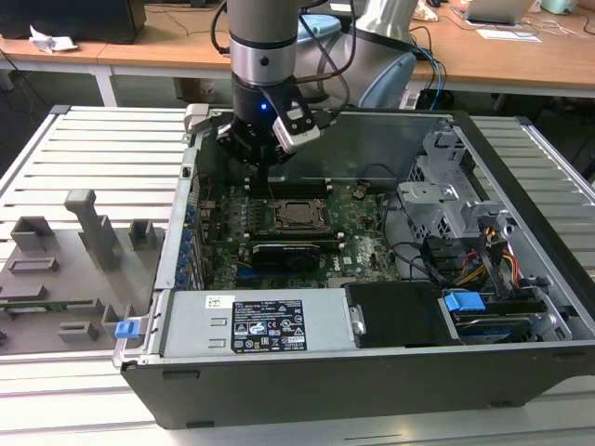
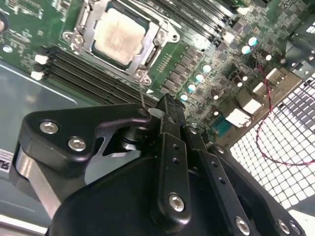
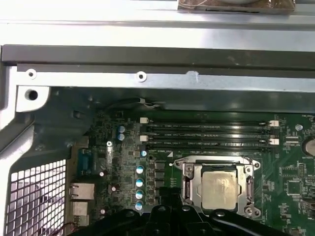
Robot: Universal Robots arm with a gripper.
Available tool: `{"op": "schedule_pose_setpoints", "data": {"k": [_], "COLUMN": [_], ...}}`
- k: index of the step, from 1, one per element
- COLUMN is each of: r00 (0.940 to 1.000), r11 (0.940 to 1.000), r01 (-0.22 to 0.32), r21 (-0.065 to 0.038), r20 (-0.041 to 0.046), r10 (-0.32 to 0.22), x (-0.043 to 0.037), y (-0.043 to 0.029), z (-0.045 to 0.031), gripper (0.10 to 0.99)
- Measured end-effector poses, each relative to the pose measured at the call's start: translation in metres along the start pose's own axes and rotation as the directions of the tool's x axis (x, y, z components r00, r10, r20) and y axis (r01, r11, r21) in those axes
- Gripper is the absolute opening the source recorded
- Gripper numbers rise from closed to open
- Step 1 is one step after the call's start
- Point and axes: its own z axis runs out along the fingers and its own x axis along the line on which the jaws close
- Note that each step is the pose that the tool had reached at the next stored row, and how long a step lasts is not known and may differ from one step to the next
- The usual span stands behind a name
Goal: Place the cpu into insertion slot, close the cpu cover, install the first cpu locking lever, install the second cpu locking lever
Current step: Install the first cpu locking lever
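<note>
The cpu (image 2: pixel 119 35), a pale silver square, lies flat in the insertion slot (image 2: pixel 74 42) on the green board. The cpu cover (image 2: pixel 153 45), a thin metal frame, lies down around its edges. Both wrist views show it, with the cpu (image 3: pixel 220 189) framed by the cover (image 3: pixel 188 183). My gripper (image 2: pixel 167 104) is shut with nothing between its fingers. It hovers beside the socket on the side of the case's rear wall. A thin metal rod (image 2: pixel 141 96) stands up close to the fingertips; whether they touch it I cannot tell. In the exterior view my gripper (image 1: pixel 271 165) hangs beside the socket (image 1: pixel 299 215).
Long black memory slots (image 3: pixel 206 135) run beside the socket. A black card (image 1: pixel 284 253) sits in front of it. The power supply (image 1: pixel 260 325), a metal drive cage (image 1: pixel 446 204) and loose cables (image 1: pixel 493 255) crowd the case. A grey fixture tray (image 1: pixel 65 269) lies at the exterior view's left.
</note>
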Motion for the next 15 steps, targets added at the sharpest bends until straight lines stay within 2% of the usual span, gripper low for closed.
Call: {"op": "schedule_pose_setpoints", "data": {"k": [9,15], "r00": [1.0000,1.0000], "r11": [1.0000,1.0000], "r01": [0.000,0.000], "r21": [-0.003,-0.004], "r20": [0.0000,0.0001], "r10": [0.000,0.000], "x": [0.0064,0.0074], "y": [0.0038,0.0146], "z": [0.0057,0.0100], "gripper": [0.106,0.106]}}
